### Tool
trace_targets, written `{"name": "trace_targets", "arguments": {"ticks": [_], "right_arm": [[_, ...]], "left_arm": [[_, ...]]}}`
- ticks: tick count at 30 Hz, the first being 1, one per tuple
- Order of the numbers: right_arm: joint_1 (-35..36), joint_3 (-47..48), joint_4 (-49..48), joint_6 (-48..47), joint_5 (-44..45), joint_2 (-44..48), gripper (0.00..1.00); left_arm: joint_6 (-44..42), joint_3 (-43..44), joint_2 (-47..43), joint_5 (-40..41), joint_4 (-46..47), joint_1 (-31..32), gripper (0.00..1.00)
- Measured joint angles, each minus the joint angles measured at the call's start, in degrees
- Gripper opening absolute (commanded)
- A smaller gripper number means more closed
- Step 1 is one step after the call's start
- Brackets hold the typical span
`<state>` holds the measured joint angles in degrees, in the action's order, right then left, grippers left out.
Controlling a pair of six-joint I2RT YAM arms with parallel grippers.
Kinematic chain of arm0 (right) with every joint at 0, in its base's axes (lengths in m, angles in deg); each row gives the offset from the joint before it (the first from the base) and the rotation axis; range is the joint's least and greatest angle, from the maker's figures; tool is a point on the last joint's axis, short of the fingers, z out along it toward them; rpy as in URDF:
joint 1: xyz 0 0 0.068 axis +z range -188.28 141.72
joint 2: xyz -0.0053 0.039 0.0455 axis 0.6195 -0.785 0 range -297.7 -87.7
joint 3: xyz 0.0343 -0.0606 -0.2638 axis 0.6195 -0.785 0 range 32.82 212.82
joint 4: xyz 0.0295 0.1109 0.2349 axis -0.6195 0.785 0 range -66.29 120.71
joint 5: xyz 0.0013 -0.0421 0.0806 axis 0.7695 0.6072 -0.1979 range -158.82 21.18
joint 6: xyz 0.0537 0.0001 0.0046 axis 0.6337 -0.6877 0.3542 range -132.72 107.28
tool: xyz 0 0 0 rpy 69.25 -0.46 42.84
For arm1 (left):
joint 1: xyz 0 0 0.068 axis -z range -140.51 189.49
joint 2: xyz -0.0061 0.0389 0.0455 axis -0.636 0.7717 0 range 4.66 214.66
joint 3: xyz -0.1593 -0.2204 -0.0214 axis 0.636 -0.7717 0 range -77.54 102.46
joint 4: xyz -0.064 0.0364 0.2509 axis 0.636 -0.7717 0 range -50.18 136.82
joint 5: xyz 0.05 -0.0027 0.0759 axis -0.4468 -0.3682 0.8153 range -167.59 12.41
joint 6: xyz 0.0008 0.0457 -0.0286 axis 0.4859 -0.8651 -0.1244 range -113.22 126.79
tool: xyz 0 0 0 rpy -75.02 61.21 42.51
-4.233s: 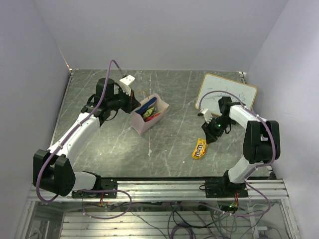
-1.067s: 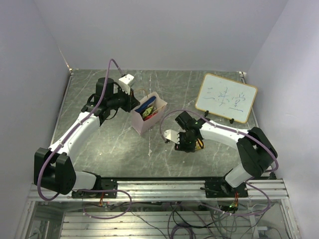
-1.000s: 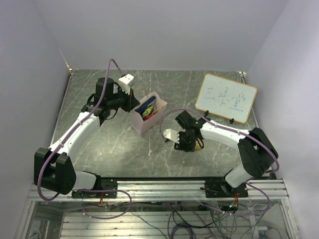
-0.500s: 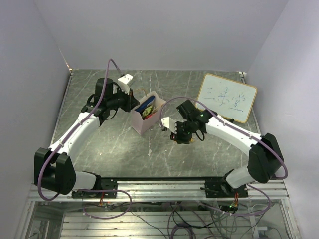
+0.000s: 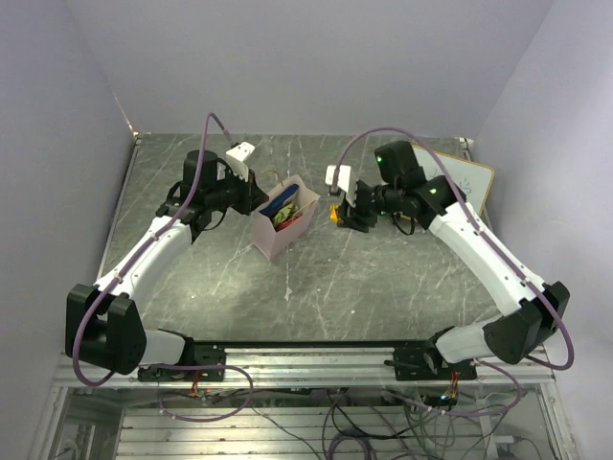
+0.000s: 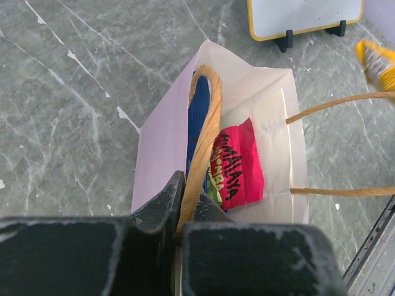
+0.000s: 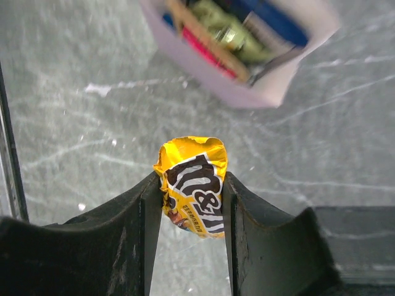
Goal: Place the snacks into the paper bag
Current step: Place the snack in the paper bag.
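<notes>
Fingers of my left gripper [image 6: 185, 194] are pressed together on the near handle [image 6: 207, 117] and have not shifted in the last few seconds. That keeps the bag [image 5: 271, 238] propped open at upper centre-left of the overhead view. Inside I can see a pink-red packet [image 6: 239, 163], a dark blue packet [image 6: 197, 114] and a sliver of a green packet [image 6: 213, 185] (anything else is buried or too small to tell).

The change is on the right. Four seconds ago the M&M's [image 7: 192, 185] lay on the table [image 5: 192, 287] at lower right. A second ago my right gripper [image 5: 337, 213] was down low near the centre. Now it is raised just right of the bag's mouth, its fingers [image 7: 143, 216] pinching the M&M's by the sides. I see no other snack on the table, so I judge a short carry left and a release would finish the job.

The M&M's is yellow with brown lettering, crumpled at the top and standing upright in the grip. It looks light and slick, so it may twist. My right arm now hides most of the board [image 5: 476, 182] at far right.
</notes>
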<state>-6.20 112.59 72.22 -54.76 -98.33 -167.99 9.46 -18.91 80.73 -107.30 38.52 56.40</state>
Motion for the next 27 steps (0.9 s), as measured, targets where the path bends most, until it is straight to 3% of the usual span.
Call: {"name": "trace_targets", "arguments": {"ticks": [15, 27], "right_arm": [[-0.1, 21.2, -8.2, 12.9, -2.6, -5.0, 0.36], [0.9, 23.7, -19.5, 27.2, -9.2, -13.8, 0.36]], "left_arm": [[4.2, 0.0, 0.0, -1.4, 0.0, 0.0, 0.07], [6.4, 0.0, 0.5, -1.6, 0.4, -0.1, 0.07]]}}
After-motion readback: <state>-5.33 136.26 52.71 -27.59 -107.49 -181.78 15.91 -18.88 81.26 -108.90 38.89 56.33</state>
